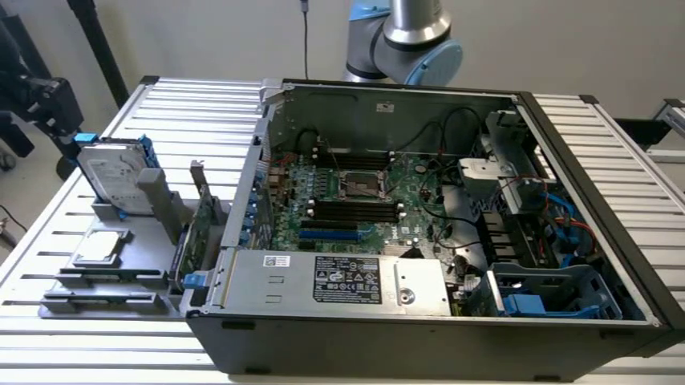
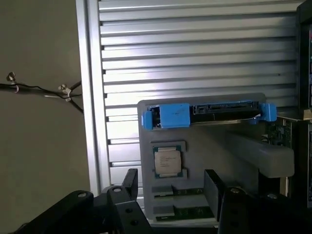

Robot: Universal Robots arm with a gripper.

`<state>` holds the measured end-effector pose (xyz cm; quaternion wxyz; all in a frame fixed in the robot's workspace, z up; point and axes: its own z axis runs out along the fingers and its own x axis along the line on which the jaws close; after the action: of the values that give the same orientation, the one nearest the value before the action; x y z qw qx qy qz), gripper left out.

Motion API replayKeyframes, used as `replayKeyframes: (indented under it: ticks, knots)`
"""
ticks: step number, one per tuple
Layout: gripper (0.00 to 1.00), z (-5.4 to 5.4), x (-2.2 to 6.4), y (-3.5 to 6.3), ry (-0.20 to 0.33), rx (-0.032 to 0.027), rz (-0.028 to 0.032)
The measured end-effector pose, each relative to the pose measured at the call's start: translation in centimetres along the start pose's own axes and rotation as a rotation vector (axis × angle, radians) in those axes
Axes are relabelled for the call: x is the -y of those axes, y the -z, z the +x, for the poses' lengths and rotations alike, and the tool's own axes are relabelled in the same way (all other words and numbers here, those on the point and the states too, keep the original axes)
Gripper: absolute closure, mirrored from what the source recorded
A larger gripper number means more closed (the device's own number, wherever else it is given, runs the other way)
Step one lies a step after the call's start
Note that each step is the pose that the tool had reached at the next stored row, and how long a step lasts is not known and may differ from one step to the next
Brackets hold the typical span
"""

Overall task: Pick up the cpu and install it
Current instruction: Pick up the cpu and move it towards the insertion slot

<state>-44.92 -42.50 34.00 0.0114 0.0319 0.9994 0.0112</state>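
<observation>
Hand [image 2: 170, 175] spread apart, empty, over cpu [image 2: 168, 161]; cpu sits in grey holder [image 2: 229, 146] on tabletop [image 2: 195, 48], beside hard drive [image 2: 209, 113].

Slatted metal table [image 1: 192, 104], open computer case [image 1: 428, 345], grey parts holder [image 1: 102, 305] beside it

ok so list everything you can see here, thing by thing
cpu: one, silver-grey, flat in the holder, exterior view's left
hard drive: one, silver with blue rails, upright in the holder
holder: one, grey, on the table beside the case
computer case: one, dark grey, open, mid-table
motherboard: one, green, inside the case
power supply: one, silver with black label, case's near side
drive caddy: one, blue, case's near corner, exterior view's right
table: one, silver slats, under everything
arm: one, grey and blue, behind the case
claw: one, black, open and empty, pointed toward the holder
</observation>
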Motion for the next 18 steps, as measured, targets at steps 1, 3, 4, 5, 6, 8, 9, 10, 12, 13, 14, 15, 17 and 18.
replayKeyframes:
  ticks: [1, 3, 4, 5, 6, 8, 9, 10, 12, 13, 14, 15, 17, 18]
  knots:
    - [0.35, -0.1, 0.01, -0.17, 0.001, -0.0001, 0.0000]
    - [0.35, -0.3, 0.05, -0.56, 0.006, 0.0000, -0.0003]
    - [0.35, -0.4, 0.08, -0.74, 0.009, 0.0000, -0.0004]
    - [0.35, -0.6, 0.13, -0.94, 0.013, -0.0001, -0.0004]
    - [0.35, -0.7, 0.17, -1.12, 0.015, -0.0002, -0.0005]
    - [0.35, -0.8, 0.36, -1.47, 0.019, -0.0005, -0.0005]
    - [0.35, -0.8, 0.52, -1.64, 0.021, -0.0006, -0.0005]
    - [0.35, -0.8, 0.70, -1.82, 0.022, -0.0006, -0.0005]
    - [0.35, -0.9, 1.13, -2.18, 0.023, -0.0005, -0.0006]
    - [0.35, -0.9, 1.34, -2.36, 0.024, -0.0006, -0.0006]
    - [0.35, -0.9, 1.56, -2.54, 0.025, -0.0005, -0.0006]
    - [0.35, -0.9, 1.77, -2.71, 0.026, -0.0006, -0.0006]
    - [0.35, -1.0, 2.19, -3.07, 0.028, -0.0006, -0.0007]
    - [0.35, -1.0, 2.39, -3.24, 0.030, -0.0007, -0.0007]
